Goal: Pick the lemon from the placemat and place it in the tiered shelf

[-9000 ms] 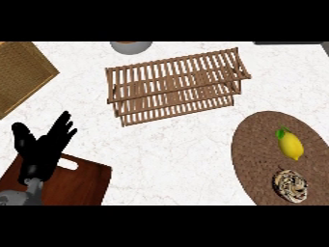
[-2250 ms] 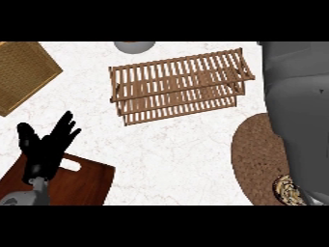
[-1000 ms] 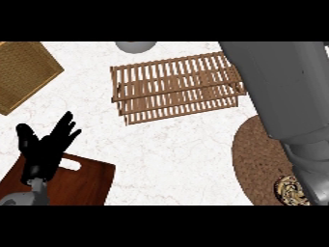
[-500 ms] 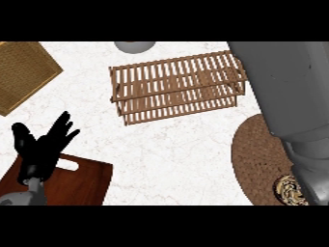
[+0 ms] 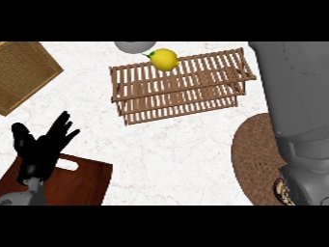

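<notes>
Lemon (image 5: 164, 59) sat on shelf (image 5: 181, 87) top rear edge, off placemat (image 5: 256, 159). Placing apparently done. Left hand (image 5: 42, 147) rested open. Right hand unseen; state undeterminable.

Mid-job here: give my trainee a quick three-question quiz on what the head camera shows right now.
1. True or false: the lemon lies on the placemat.
2. Which hand rests open above the cutting board?
3. The lemon sits at the shelf's: A) far edge B) near edge C) right end

Key: 1 false, it is on the shelf; 2 the left hand; 3 A.
</notes>
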### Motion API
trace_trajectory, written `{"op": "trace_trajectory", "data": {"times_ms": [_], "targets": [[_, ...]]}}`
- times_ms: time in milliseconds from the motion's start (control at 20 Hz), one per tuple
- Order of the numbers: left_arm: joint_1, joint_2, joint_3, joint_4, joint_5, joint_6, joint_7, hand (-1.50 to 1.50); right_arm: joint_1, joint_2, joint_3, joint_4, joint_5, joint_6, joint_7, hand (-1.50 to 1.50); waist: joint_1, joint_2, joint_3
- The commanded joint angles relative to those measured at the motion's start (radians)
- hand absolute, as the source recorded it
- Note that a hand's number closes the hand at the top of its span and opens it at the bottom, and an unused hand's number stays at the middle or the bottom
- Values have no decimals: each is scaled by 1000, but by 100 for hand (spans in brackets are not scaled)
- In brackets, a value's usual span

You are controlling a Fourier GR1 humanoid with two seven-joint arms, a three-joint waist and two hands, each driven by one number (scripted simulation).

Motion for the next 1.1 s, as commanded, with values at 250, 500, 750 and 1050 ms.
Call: {"op": "trace_trajectory", "data": {"times_ms": [250,500,750,1050], "targets": [[4,-20,-1,50,-11,12,27,0,-25,-47,-118,-63,-44,-167,55,-150,-9,1,-6],[34,-42,-14,40,-21,12,4,0,40,-151,-148,-52,2,-207,49,-150,-10,2,-6],[38,-33,-17,13,-36,21,26,0,78,-280,-266,-100,-79,-190,60,-150,-15,1,-4],[20,-17,13,47,-8,-21,4,0,198,-365,-321,-187,-212,-59,91,-150,-16,1,-5]]}}
